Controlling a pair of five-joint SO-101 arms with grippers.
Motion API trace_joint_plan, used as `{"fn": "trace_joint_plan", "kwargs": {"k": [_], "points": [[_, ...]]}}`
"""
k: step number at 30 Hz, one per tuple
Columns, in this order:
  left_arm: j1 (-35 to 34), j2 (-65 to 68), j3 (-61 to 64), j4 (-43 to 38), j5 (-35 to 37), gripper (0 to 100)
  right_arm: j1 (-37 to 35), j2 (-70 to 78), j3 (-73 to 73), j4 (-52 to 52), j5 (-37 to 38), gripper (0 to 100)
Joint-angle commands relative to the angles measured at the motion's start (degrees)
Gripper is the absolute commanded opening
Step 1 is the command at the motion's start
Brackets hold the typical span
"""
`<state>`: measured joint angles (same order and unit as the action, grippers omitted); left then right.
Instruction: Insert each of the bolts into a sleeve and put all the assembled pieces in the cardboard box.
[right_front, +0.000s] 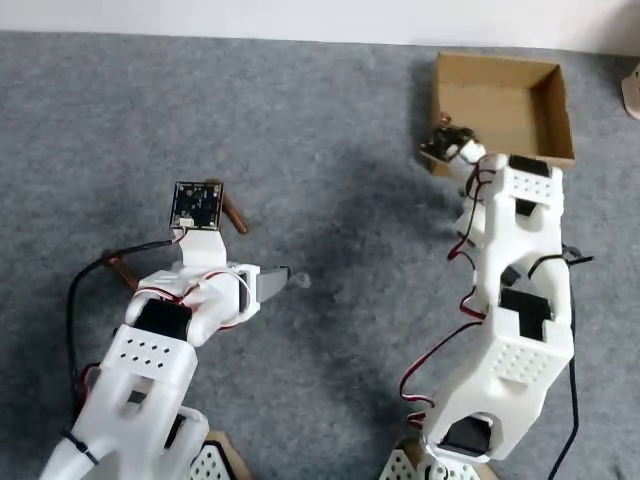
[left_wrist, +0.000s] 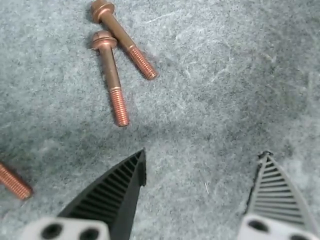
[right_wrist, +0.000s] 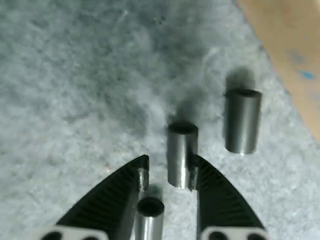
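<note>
While the desk (right_front: 330, 120) carries the cardboard box (right_front: 497, 100) at its far right, the left claw (left_wrist: 203, 154) gapes wide just short of two copper bolts (left_wrist: 112, 80). The right claw (right_wrist: 170, 159), narrowly parted, straddles the middle of three sleeves (right_wrist: 181, 150) beside the box.

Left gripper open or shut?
Open. The left gripper has its fingers wide apart, with only carpet between them.

left claw (left_wrist: 204, 152): bare carpet (left_wrist: 225, 75) ahead, bolts (left_wrist: 111, 75) beyond | right claw (right_wrist: 170, 158): sleeves (right_wrist: 181, 145) crowd gap, cardboard box (right_wrist: 290, 60) beside
</note>
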<state>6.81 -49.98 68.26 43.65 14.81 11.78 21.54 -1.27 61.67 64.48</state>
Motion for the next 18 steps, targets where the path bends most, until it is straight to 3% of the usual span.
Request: {"fn": "trace_joint_plan", "kwargs": {"k": [1, 12, 16, 18], "points": [[-0.4, -0.2, -3.1, 0.1, -1.4, 33, -0.7, 1.4, 0.0, -1.5, 0.4, 11.9], [-0.6, -0.2, -3.1, 0.1, -1.4, 33, 0.6, 6.9, -1.5, -2.7, -2.0, 11.8], [-0.9, -0.2, -3.5, 0.1, -1.3, 33, 0.1, 6.9, -1.5, -2.9, -5.5, 0.0], [-2.6, -0.2, -3.8, 0.1, -1.0, 33, -0.4, 6.6, -1.5, -2.7, -9.0, 0.6]]}}
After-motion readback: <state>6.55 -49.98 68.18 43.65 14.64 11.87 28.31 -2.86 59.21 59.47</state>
